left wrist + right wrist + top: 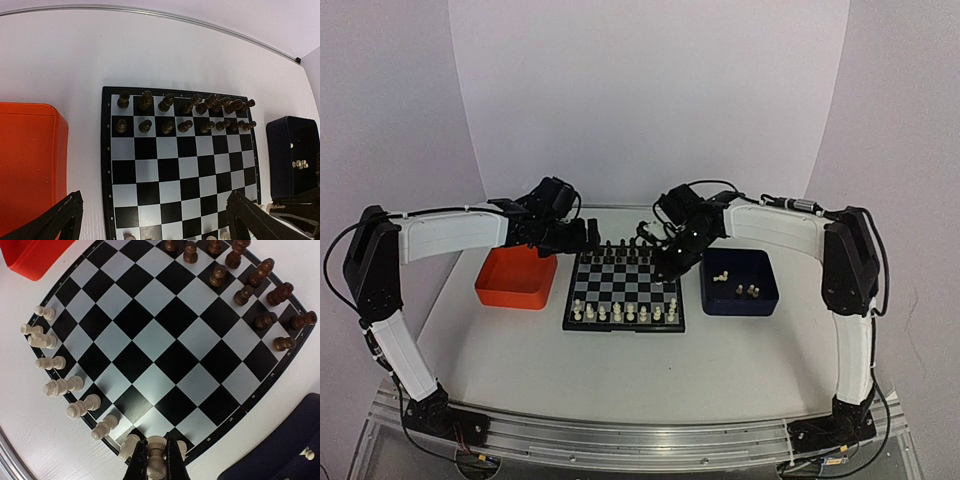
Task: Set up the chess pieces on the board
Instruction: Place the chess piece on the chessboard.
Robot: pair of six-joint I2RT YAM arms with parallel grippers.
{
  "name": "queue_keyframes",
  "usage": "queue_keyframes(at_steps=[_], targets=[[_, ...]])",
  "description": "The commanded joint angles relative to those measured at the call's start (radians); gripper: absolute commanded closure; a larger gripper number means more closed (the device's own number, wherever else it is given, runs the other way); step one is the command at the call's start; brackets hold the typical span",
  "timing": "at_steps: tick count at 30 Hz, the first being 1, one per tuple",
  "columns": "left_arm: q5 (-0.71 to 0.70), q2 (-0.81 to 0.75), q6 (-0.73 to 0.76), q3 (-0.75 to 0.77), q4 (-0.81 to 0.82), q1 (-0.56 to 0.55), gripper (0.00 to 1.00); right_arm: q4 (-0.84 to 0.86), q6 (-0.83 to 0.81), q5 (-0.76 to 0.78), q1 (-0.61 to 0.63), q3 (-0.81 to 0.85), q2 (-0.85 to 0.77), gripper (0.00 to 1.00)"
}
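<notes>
The board (620, 285) lies mid-table, checkered black and light grey. A row of cream-white chess pieces (625, 313) stands along its near edge, seen at the left in the right wrist view as chess pieces (56, 362). My right gripper (156, 449) is shut on one white piece (157, 461), held upright just above the board's corner squares beside two standing white pieces. From above, the right gripper (671, 267) hangs over the board's right side. My left gripper (156, 197) is open wide above the board (175, 170) with nothing between its fingers.
Black chessmen (185, 107) fill the two far rows. A dark blue tray (740, 283) right of the board holds a few loose white pieces (748, 291). An orange tray (515, 279) stands left of the board, under the left arm.
</notes>
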Motion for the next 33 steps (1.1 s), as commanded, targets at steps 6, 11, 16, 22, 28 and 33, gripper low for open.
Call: queue_keyframes(at_steps=[6, 11, 16, 22, 28, 33], targets=[[-0.018, -0.047, -0.026, -0.026, 0.006, 0.007, 0.0, -0.075, -0.054, 0.006, 0.029, 0.101, 0.113, 0.97], [-0.018, -0.045, -0.023, -0.019, 0.002, 0.007, 0.0, -0.1, -0.064, 0.024, 0.034, 0.097, 0.132, 0.97], [-0.01, -0.034, -0.019, -0.011, -0.004, 0.007, 0.0, -0.12, -0.071, -0.006, 0.035, 0.087, 0.139, 0.96], [0.003, -0.021, -0.017, -0.001, -0.006, 0.007, 0.0, -0.123, -0.057, -0.031, 0.036, 0.097, 0.16, 0.95], [0.007, -0.024, -0.019, -0.001, -0.012, 0.007, 0.0, -0.123, -0.051, -0.032, 0.035, 0.1, 0.177, 0.95], [0.008, -0.027, -0.024, -0.002, -0.022, 0.007, 0.0, -0.121, -0.032, -0.032, 0.036, 0.12, 0.198, 0.94]])
